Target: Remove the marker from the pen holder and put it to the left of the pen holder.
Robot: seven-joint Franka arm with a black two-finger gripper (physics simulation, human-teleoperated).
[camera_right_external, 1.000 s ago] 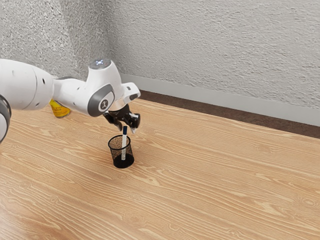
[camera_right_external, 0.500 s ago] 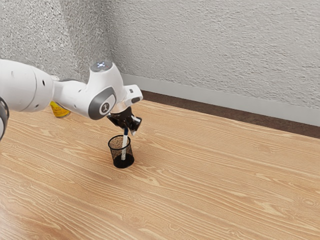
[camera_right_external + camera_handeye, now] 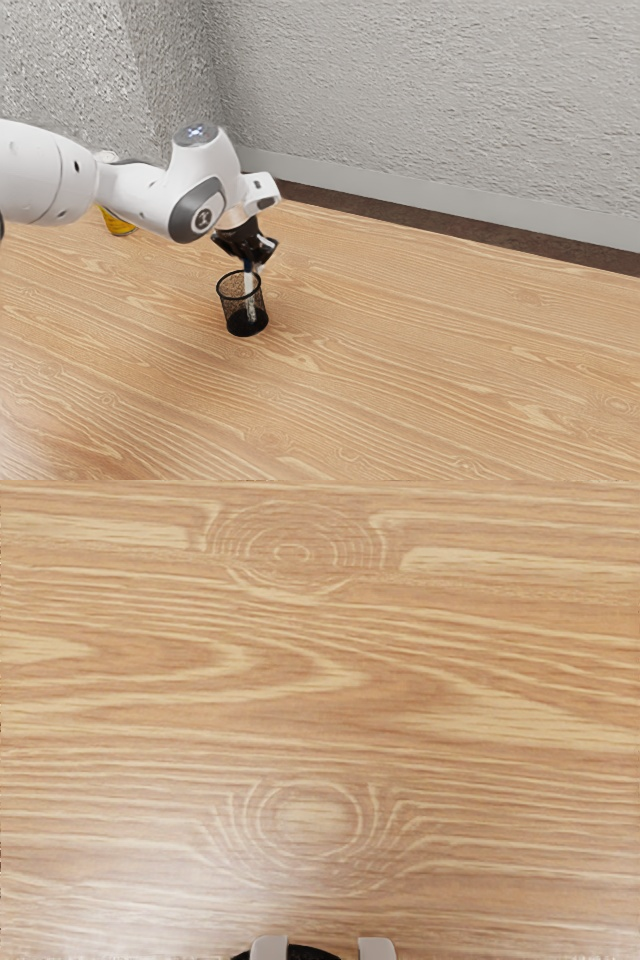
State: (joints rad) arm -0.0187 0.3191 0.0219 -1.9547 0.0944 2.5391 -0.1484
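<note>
One gripper (image 3: 254,266), centre-left, fingers apart: needed a centred grip on marker (image 3: 249,292), then straight lift from holder (image 3: 239,325).

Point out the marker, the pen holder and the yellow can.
Marker (image 3: 249,284): exterior view, its white body.
Pen holder (image 3: 243,325): exterior view, its dark lower wall.
Yellow can (image 3: 118,223): exterior view, its side below the arm.

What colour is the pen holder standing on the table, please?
The pen holder is black; the exterior view shows it best.
</note>
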